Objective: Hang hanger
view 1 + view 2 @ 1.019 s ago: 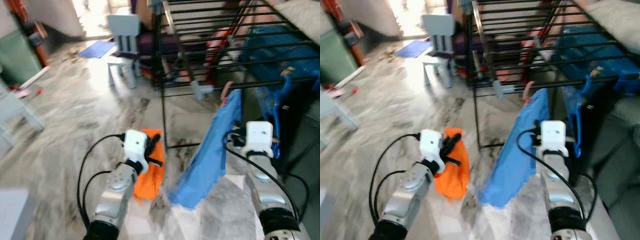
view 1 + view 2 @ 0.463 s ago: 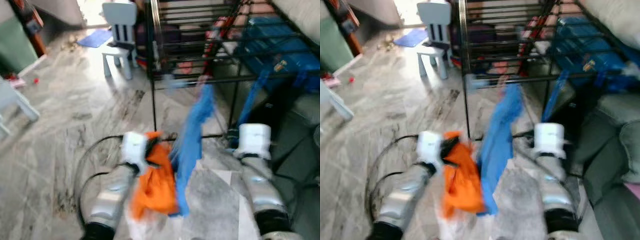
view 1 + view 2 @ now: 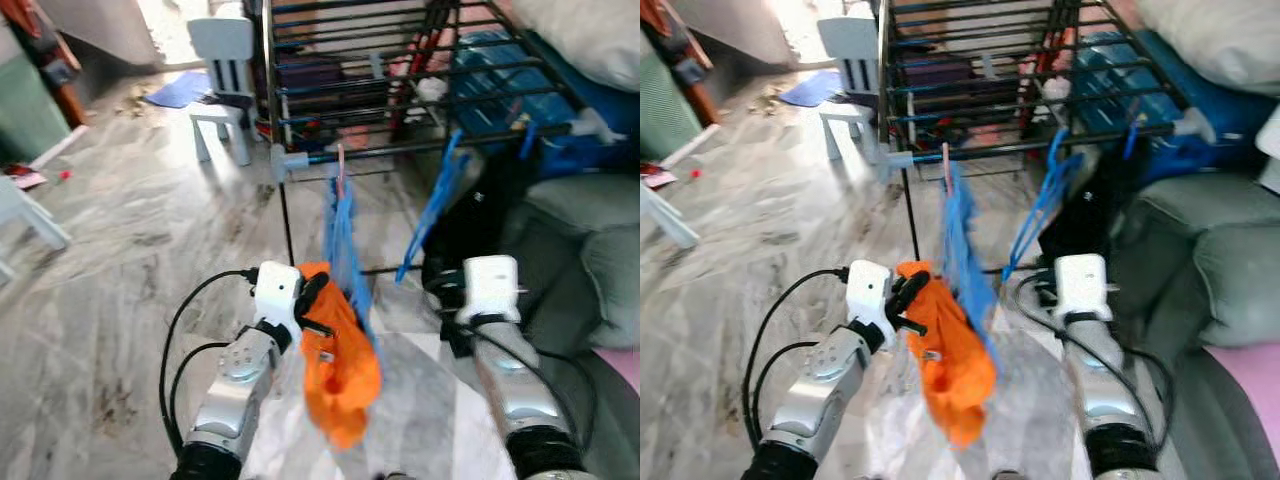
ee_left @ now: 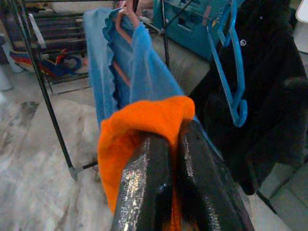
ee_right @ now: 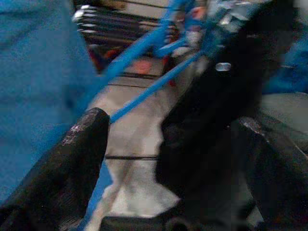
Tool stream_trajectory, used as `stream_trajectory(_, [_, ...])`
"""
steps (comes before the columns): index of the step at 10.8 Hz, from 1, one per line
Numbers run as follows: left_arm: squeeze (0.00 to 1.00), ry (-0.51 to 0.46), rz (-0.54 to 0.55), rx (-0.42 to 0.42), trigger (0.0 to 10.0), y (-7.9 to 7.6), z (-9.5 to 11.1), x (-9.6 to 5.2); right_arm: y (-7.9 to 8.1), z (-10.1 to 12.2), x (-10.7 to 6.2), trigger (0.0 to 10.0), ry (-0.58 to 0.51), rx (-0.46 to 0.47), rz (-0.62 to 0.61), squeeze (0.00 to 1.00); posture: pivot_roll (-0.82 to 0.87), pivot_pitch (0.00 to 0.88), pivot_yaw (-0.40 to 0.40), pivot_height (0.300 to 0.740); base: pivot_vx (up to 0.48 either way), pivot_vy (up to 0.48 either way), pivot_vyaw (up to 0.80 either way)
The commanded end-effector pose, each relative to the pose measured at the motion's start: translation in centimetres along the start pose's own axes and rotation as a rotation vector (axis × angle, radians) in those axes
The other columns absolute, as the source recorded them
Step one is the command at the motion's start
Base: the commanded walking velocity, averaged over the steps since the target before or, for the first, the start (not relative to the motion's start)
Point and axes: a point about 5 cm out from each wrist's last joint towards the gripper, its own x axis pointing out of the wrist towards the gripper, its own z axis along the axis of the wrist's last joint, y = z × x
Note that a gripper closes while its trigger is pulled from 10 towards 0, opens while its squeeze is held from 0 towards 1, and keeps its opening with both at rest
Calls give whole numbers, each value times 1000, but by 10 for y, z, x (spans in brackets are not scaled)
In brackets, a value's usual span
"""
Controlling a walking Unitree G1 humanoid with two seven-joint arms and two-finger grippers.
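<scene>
While left pincer clamps orange cloth, right pincer now apart, off blue garment; hung at frame centre, rack rail.

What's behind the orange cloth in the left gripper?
A blue garment on a pink hanger hangs from the rack's front bar right behind the orange cloth; its lower part is hidden.

A cloth hangs before a rack, a chair at its left.
</scene>
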Motion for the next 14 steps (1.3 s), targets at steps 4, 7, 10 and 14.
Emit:
stream_trajectory(4, [0,-5,17,26,10000,7,5,-7,10,34,33,10000,-39,-11,75,0,-6,120,74,740,0,0,0])
stream_trajectory(7, [0,32,37,48,10000,12,0,-23,-6,42,54,10000,46,-50,-43,0,56,163,70,740,0,0,0])
stream_trajectory(10, [0,53,59,68,10000,20,2,-39,-19,49,63,10000,97,1,-142,0,145,190,82,740,0,0,0])
stream_trajectory(14, [0,72,69,92,10000,24,5,-45,-36,45,62,10000,127,2,-239,0,163,183,92,740,0,0,0])
